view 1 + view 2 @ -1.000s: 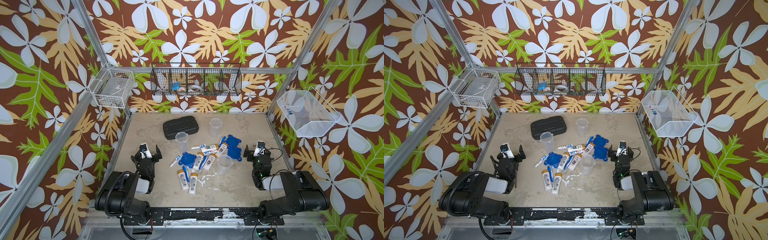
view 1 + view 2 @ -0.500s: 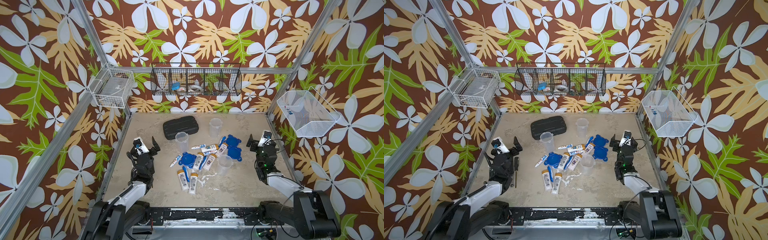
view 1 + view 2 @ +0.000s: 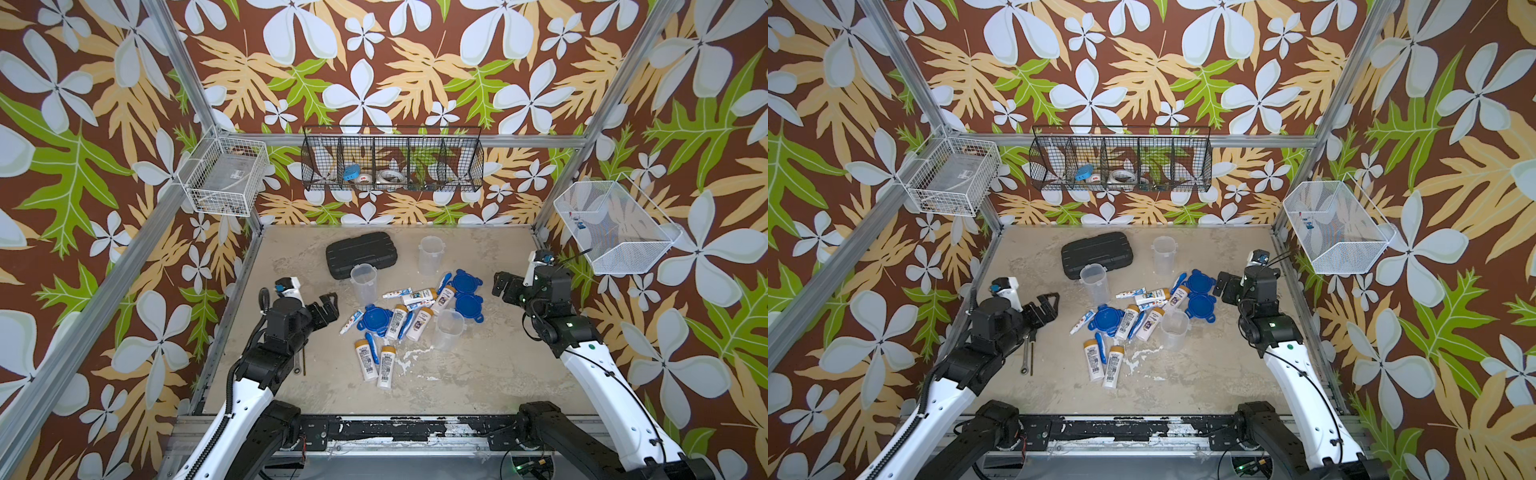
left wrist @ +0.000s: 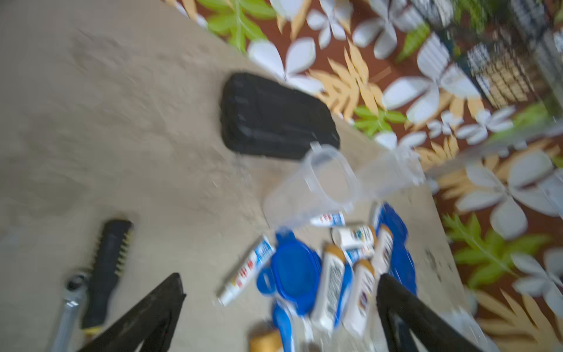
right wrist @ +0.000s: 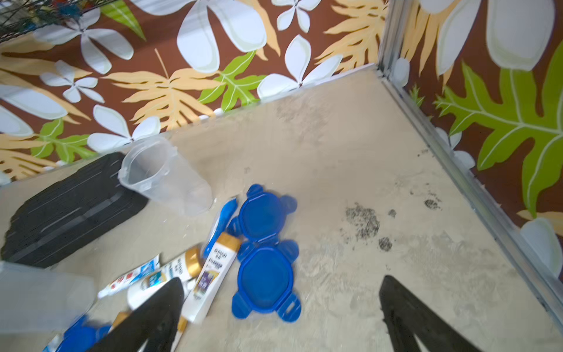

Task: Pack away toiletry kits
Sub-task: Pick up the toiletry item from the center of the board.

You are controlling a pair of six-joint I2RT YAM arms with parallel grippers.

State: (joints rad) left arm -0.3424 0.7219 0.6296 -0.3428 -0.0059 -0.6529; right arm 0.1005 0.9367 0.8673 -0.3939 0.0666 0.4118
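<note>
Approach step, nothing packed. My left gripper [image 3: 329, 308] and right gripper [image 3: 501, 286] gape wide, empty, flanking the toiletry kits [image 3: 395, 323] strewn mid-table [image 3: 478, 374]. Next I need one bottle singled out.

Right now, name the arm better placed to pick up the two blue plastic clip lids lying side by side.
Right. The open right gripper hovers close beside the two blue plastic clip lids, nothing between them. The left gripper, also open, sits across the pile of white orange-capped bottles.
</note>
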